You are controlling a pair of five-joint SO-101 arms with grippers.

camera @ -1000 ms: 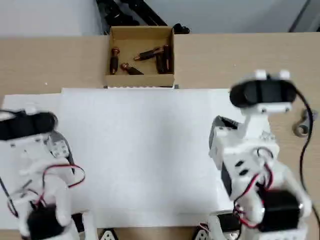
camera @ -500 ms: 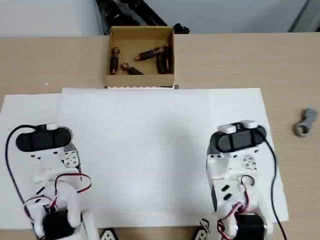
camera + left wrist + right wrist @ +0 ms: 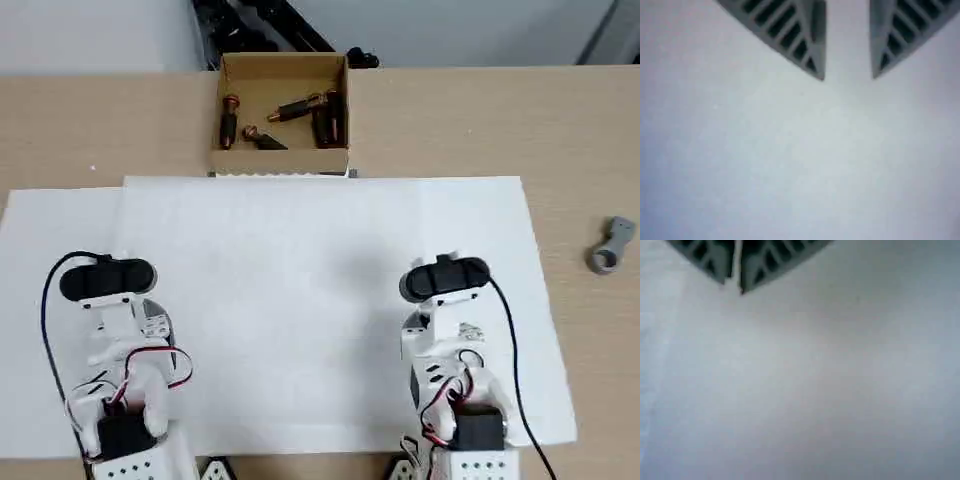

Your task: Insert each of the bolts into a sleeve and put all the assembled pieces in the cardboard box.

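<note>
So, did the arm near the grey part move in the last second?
Yes. That arm shifted slightly left, toward the middle of the white sheet.

The cardboard box [image 3: 280, 160] is brown, open-topped and stands at the far side of the desk [image 3: 450, 120]. Inside lie the assembled pieces, each a dark sleeve with a copper-coloured bolt head at one end. The left piece [image 3: 229, 120] lies along the left wall. The front piece [image 3: 262, 138] lies near the front wall. The centre piece [image 3: 298, 106] lies diagonally. The right-hand group [image 3: 330, 118] rests against the right wall; its count cannot be determined.
</note>
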